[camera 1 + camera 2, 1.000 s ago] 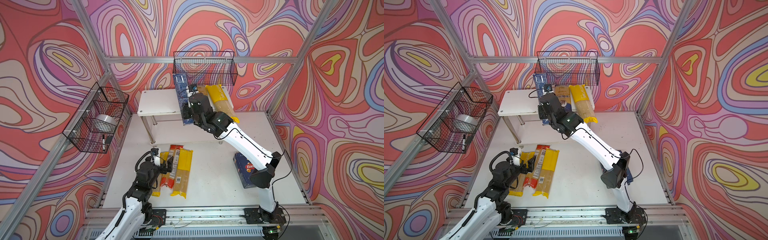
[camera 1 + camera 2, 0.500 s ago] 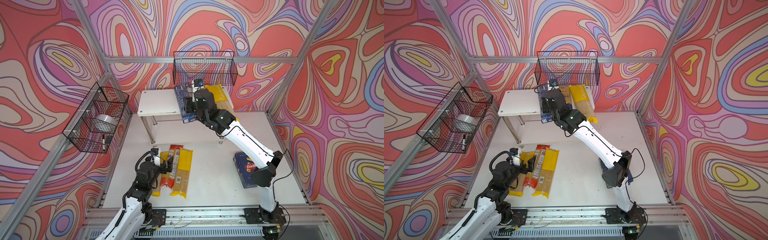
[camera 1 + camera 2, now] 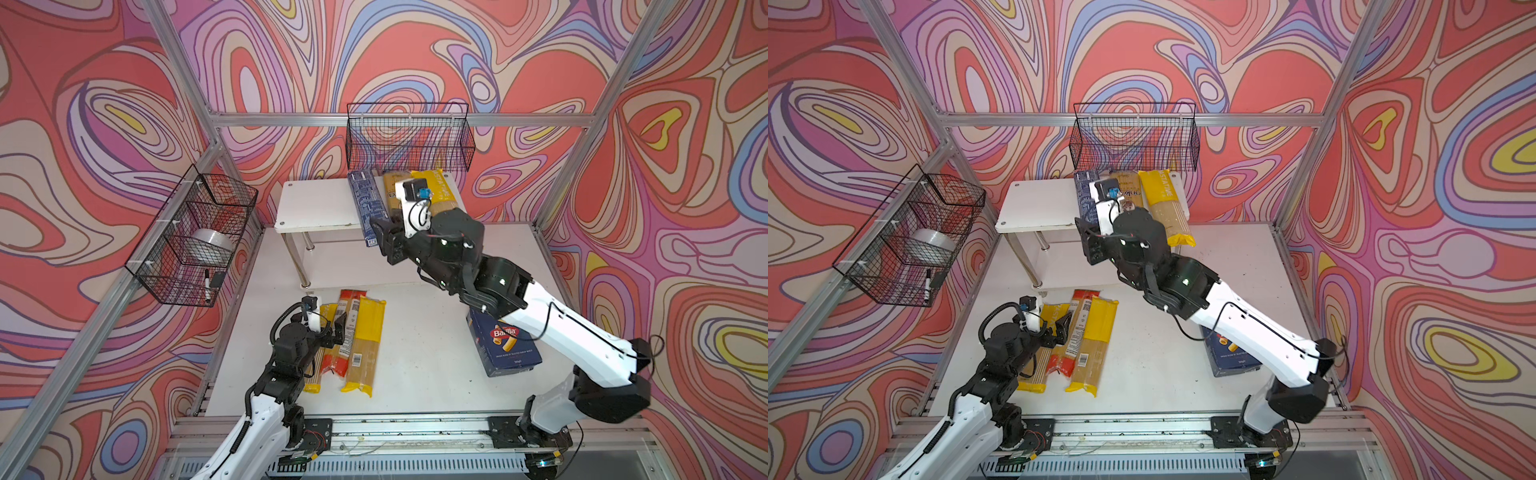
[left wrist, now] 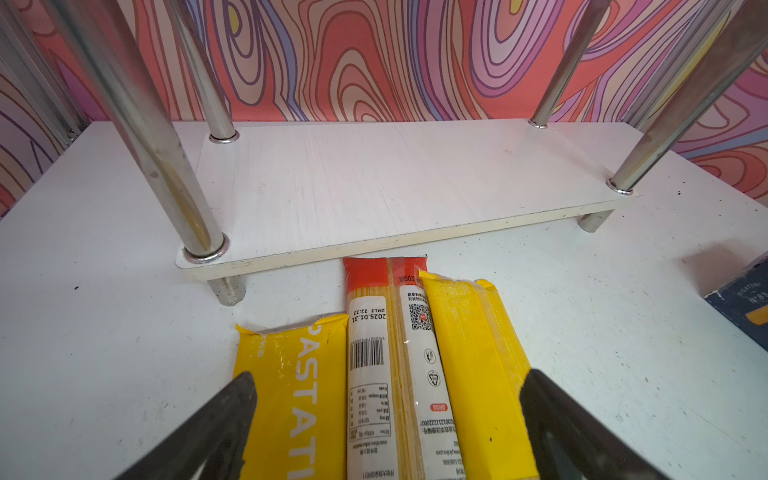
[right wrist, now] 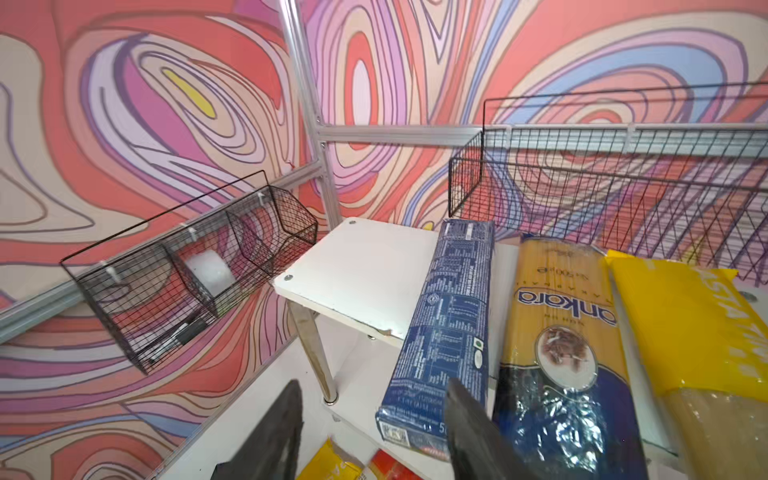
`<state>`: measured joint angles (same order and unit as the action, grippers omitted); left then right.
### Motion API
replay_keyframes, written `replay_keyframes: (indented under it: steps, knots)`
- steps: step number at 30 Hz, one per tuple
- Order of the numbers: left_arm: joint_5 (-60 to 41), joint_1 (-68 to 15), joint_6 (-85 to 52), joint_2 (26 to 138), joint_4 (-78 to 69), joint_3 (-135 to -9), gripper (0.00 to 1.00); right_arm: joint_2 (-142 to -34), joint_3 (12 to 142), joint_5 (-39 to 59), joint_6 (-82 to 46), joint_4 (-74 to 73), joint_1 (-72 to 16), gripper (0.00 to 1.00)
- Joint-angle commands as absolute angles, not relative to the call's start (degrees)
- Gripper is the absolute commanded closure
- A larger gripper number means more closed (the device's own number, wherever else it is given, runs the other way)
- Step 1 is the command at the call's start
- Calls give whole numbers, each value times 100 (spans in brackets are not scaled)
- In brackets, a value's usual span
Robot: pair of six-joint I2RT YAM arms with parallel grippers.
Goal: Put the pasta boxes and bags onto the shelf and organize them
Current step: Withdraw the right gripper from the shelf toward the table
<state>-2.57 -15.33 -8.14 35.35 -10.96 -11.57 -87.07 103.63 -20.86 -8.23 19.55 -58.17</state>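
The white shelf (image 3: pixel 316 203) (image 3: pixel 1038 203) stands at the back. On its top tier lie the long narrow blue pasta box (image 3: pixel 365 203) (image 5: pixel 449 324), the blue-and-gold ankara bag (image 3: pixel 392 195) (image 5: pixel 557 353) and a yellow bag (image 3: pixel 440 191) (image 5: pixel 685 324). The narrow box overhangs the front edge. My right gripper (image 3: pixel 384 241) (image 5: pixel 374 428) is open just off that overhanging end, holding nothing. On the table lie two yellow bags (image 3: pixel 322 349) (image 3: pixel 368 340) with a red-ended bag (image 3: pixel 347 328) (image 4: pixel 386 332) between them. My left gripper (image 3: pixel 334 328) (image 4: pixel 386 415) hovers open over these. The Barilla box (image 3: pixel 505 345) lies at the right, partly under my right arm.
A black wire basket (image 3: pixel 409 137) hangs on the back wall just above the shelf. Another basket (image 3: pixel 195 237) on the left wall holds a tape roll and a marker. The shelf's lower tier (image 4: pixel 395 178) is bare between chrome legs. Aluminium frame posts stand at the corners.
My right gripper opened, let go of the narrow blue box on the top tier and drew back toward the shelf's front. The left arm has not moved.
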Motion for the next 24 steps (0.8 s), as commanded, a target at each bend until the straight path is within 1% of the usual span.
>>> replay_keyframes:
  steps: [1, 2, 3, 6, 11, 15, 17, 19, 21, 24]
  knots:
    - [-257, -1541, -778, 3469, -1213, -1305, 0, -8713, 9544, -2120, -828, 1123, -5695, 50]
    - [-256, -1533, -775, 3450, -1213, -1296, 0, -8740, 9609, -2222, -900, 1395, -5691, 53]
    - [-251, -1539, -773, 3437, -1213, -1296, 0, -8748, 9670, -2220, -914, 1661, -5695, 55]
    - [-255, -1543, -776, 3445, -1219, -1292, 0, -8629, 9558, -2094, -940, 1908, -5692, 55]
    - [-286, -1540, -765, 3549, -1222, -1335, 0, -8503, 9416, -1873, -1018, 2072, -5673, 68]
    - [-299, -1532, -762, 3568, -1222, -1345, 0, -8490, 9451, -1732, -1040, 2250, -5647, 82]
    - [-303, -1540, -758, 3560, -1222, -1345, 0, -8444, 9389, -1691, -1072, 2223, -5614, 86]
    - [-312, -1539, -756, 3542, -1222, -1333, 0, -8402, 9322, -1645, -1105, 2170, -5561, 93]
    - [-308, -1537, -756, 3537, -1222, -1331, 0, -8358, 9220, -1643, -1149, 2074, -5491, 94]
    - [-301, -1539, -769, 3521, -1222, -1327, 0, -8287, 9004, -1517, -1166, 1779, -5391, 100]
